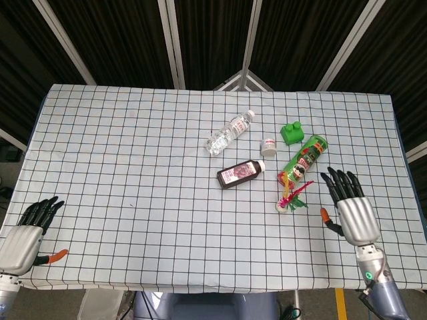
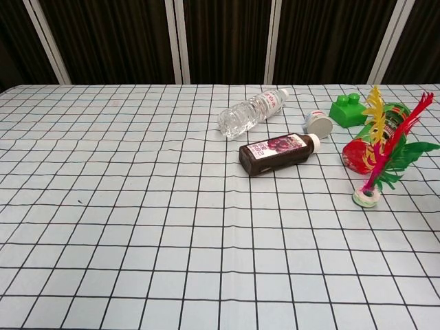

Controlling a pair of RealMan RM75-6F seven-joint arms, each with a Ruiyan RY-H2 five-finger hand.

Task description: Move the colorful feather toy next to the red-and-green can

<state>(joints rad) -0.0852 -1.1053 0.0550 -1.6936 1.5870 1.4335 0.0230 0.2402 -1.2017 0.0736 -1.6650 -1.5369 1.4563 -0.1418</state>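
**Inspector:** Where does the colorful feather toy [image 1: 289,197] stand?

**Assistant:** On the worktop [image 1: 133,167], upright on its white ring base, just in front of the red end of the red-and-green can [image 1: 302,162]. In the chest view the feathers [image 2: 385,141] rise across the can's front; whether they touch it I cannot tell.

**Inspector:** The hands?

**Assistant:** The right hand [image 1: 352,205] is beside the toy on the right, apart from it, fingers spread and pointing away from the robot, holding nothing. The left hand [image 1: 27,233] lies at the near left corner, well apart from everything, fingers extended and loosely parted, also holding nothing. Neither hand shows in the chest view.

**Inspector:** What else lies around?

**Assistant:** The can lies on its side, slanting from its red end up to a green end at the far right. A green block [image 1: 291,132] sits just beyond it. A small white jar [image 1: 268,146] lies to the left of the block. A dark brown bottle [image 1: 241,173] with a white cap lies on its side left of the toy, near it. A clear plastic bottle [image 1: 229,132] lies slanted further back.

**Inspector:** Any obstruction?

**Assistant:** Open cloth lies between the toy and the right hand. The brown bottle's cap end points toward the can.
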